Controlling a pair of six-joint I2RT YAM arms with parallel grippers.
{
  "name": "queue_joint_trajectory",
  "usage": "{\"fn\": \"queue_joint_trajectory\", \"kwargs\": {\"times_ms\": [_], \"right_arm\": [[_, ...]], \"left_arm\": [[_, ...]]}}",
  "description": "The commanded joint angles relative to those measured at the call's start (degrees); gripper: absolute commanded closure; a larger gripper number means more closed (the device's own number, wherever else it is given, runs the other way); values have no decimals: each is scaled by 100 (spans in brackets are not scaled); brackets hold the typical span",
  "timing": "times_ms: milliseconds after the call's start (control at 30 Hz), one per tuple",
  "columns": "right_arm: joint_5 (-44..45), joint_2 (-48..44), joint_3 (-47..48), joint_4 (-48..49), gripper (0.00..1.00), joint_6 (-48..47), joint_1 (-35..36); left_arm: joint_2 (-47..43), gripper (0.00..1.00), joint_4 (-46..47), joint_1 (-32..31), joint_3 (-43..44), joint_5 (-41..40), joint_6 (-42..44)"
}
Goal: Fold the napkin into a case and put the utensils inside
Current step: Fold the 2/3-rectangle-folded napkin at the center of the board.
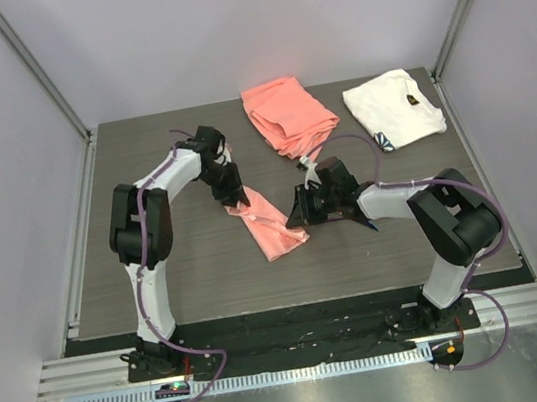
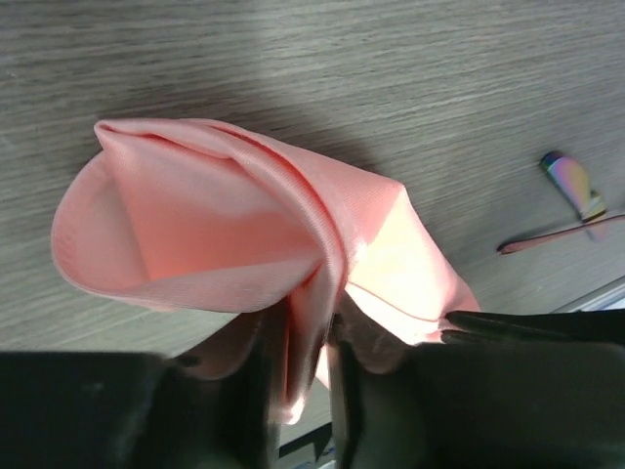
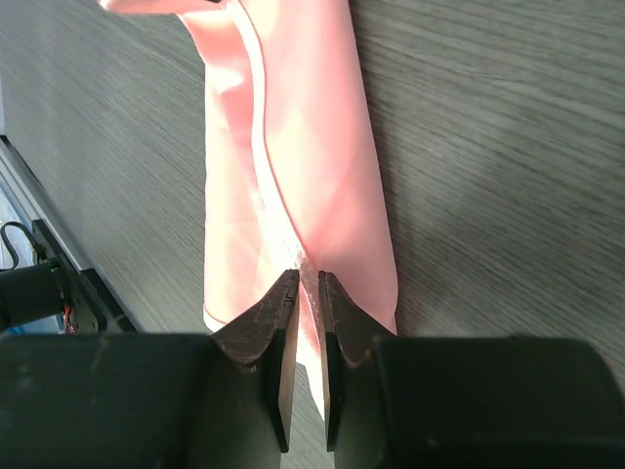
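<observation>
I saw the right gripper (image 3: 308, 283) around the near edge of the napkin (image 1: 274, 225), jaws almost together. The left gripper (image 2: 301, 332) gripped the far end, with cloth bunched between its jaws. The napkin lay as a narrow folded strip mid-table (image 1: 179, 275). The utensils (image 2: 574, 186) sat apart.

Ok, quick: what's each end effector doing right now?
Left end effector: closed on the napkin.
Right end effector: slightly open around the napkin's other end.
</observation>
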Motion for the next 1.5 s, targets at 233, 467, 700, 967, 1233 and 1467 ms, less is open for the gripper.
{"fn": "queue_joint_trajectory", "kwargs": {"times_ms": [233, 467, 700, 967, 1233, 1467], "right_arm": [[19, -108, 243, 50, 81, -23, 223], [178, -73, 419, -108, 81, -85, 496], [345, -134, 480, -301, 77, -234, 505], [424, -125, 674, -521, 67, -568, 505], [1371, -581, 1279, -856, 15, -1394, 566], [1520, -488, 1648, -731, 3, -716, 225]], "left_arm": [[-855, 37, 374, 39, -343, -70, -263], [-785, 42, 313, -83, -256, -404, -324], [-574, 53, 32, -128, 52, -1071, -211], [-118, 87, -179, -119, 615, -1327, -17], [-170, 100, -153, -128, 545, -1424, 203], [-179, 100, -65, -23, 413, -1135, 273]]}}
